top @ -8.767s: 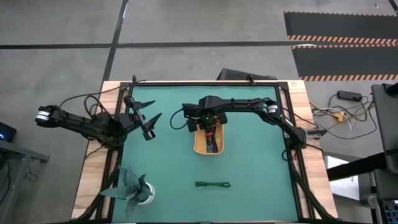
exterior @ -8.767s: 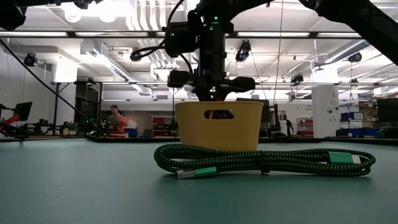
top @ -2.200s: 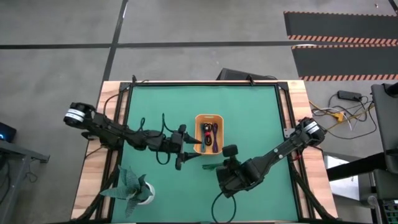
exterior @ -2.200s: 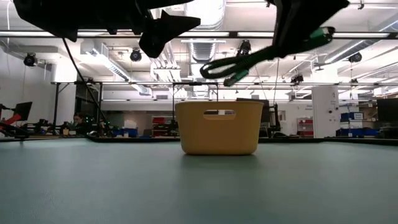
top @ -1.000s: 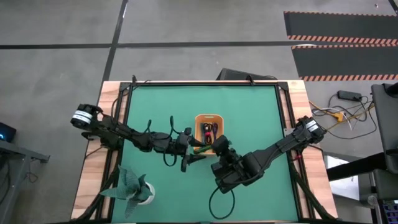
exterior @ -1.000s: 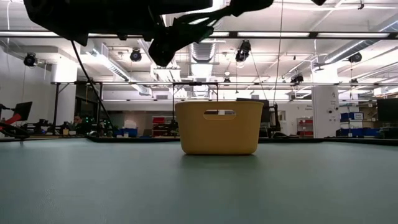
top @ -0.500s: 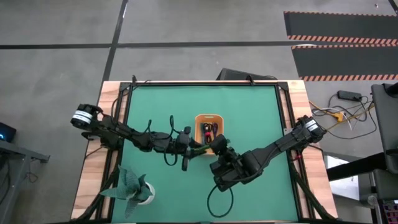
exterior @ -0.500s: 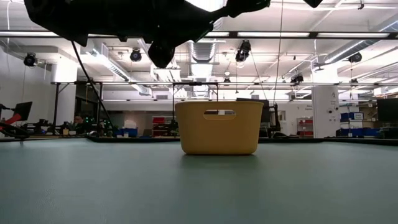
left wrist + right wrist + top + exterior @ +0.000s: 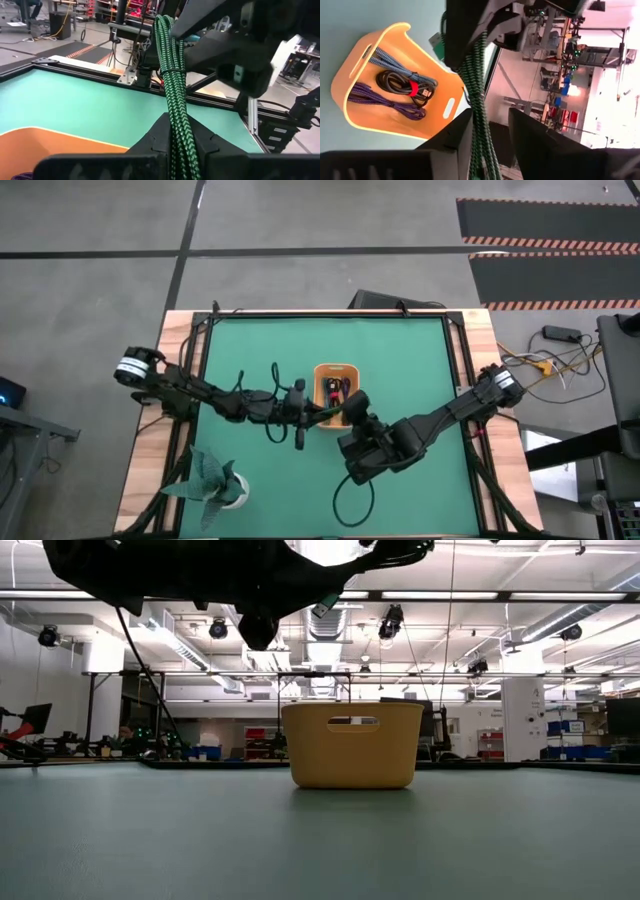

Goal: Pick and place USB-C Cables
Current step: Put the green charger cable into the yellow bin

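Three cables already lie in the orange tray (image 9: 380, 90); we pinch the green cable (image 9: 172, 95) above the desk in our left hand (image 9: 175, 142), right hand (image 9: 487, 125) spread. Light, floppy: grip mid-bundle.

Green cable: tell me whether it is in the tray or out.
Out. The green cable hangs in the air, pinched in the left hand, while the tray holds only the blue, black and purple cables.

A teal folded-paper plant (image 9: 213, 481) sits on the green bench (image 9: 400, 360), well apart from either end effector.
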